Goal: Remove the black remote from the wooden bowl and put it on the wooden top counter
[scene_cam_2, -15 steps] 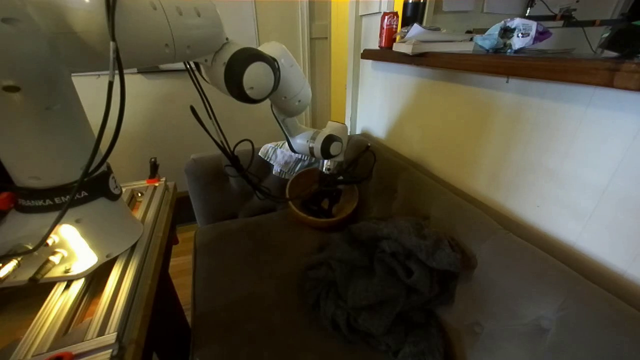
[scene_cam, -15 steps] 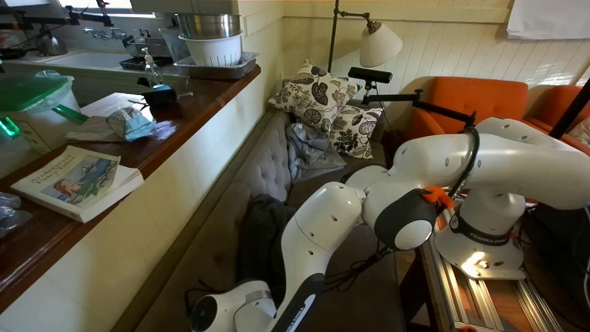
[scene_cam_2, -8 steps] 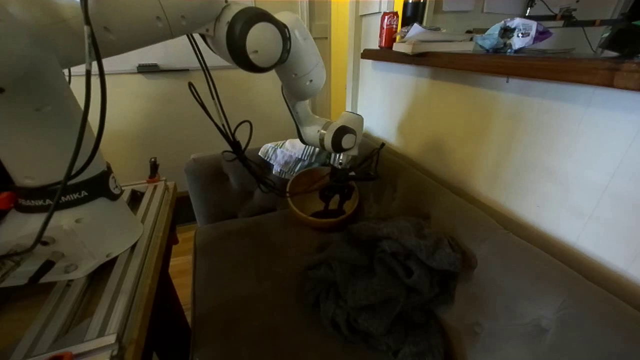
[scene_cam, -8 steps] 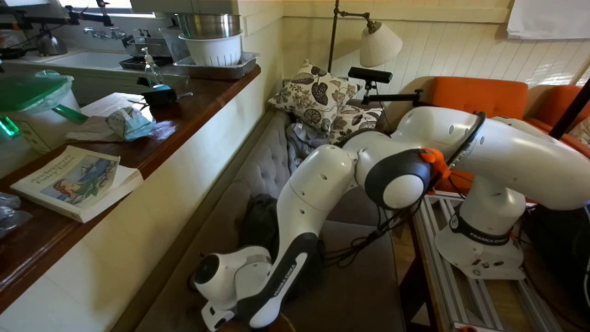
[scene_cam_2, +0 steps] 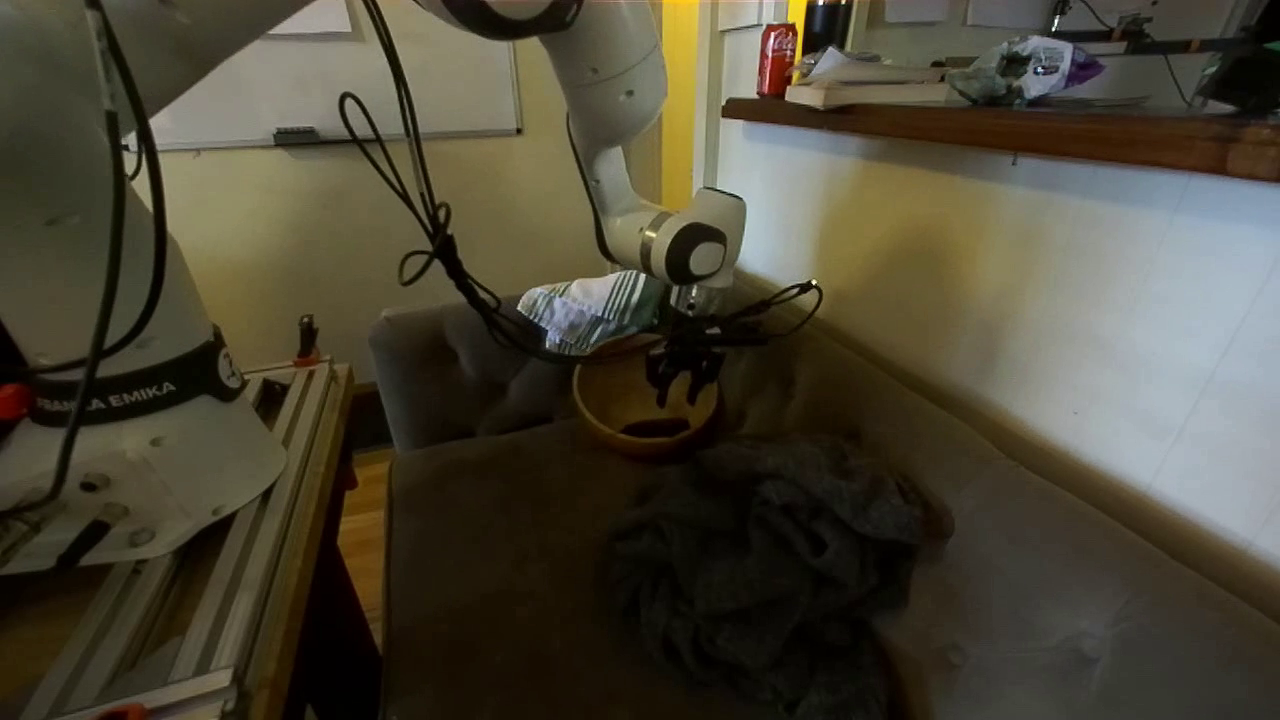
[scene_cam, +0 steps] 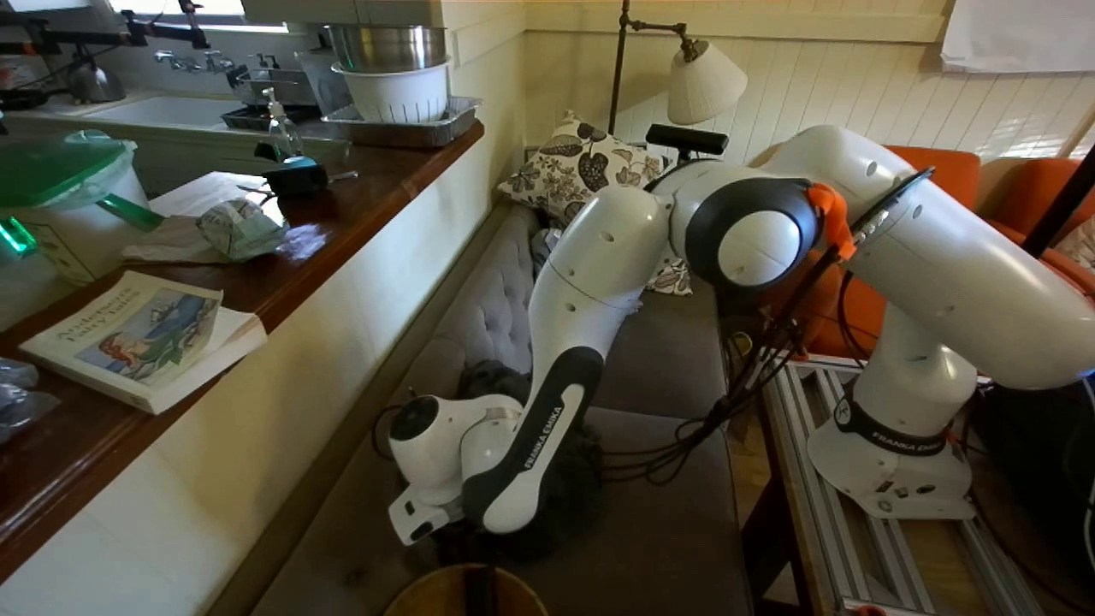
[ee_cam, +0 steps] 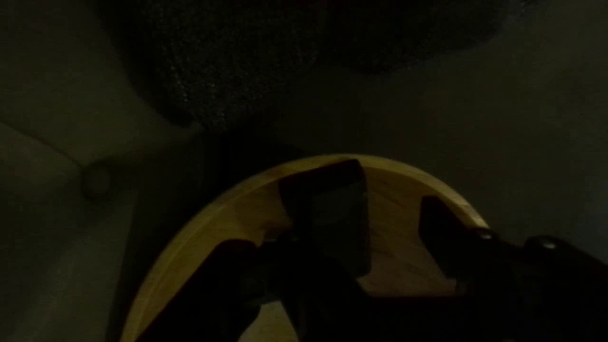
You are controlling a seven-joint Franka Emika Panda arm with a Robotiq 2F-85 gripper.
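Note:
The black remote (scene_cam_2: 655, 427) lies inside the round wooden bowl (scene_cam_2: 598, 392) on the sofa. In an exterior view the remote (scene_cam: 481, 592) is a dark strip across the bowl (scene_cam: 428, 592), cut off by the lower edge. In the wrist view, which is very dark, the remote (ee_cam: 339, 223) leans near the bowl's far rim (ee_cam: 209, 211). My gripper (scene_cam_2: 680, 397) is open and empty, above the bowl and apart from the remote. In the wrist view my gripper (ee_cam: 365, 223) shows spread fingers, the left one overlapping the remote. The wooden counter top (scene_cam: 368, 214) is above the sofa back.
A book (scene_cam: 145, 334), a crumpled bag (scene_cam: 244, 229) and a black item (scene_cam: 295, 180) lie on the counter; a red can (scene_cam_2: 777, 60) stands at its end. A dark blanket (scene_cam_2: 770, 570) lies beside the bowl. A striped cloth (scene_cam_2: 590, 310) is behind it. Cables (scene_cam_2: 470, 280) hang from the arm.
The arm has risen and my gripper has lifted from low in the bowl to above it, shifting toward the wall. The remote stays in the bowl. The bowl has come into view below the arm.

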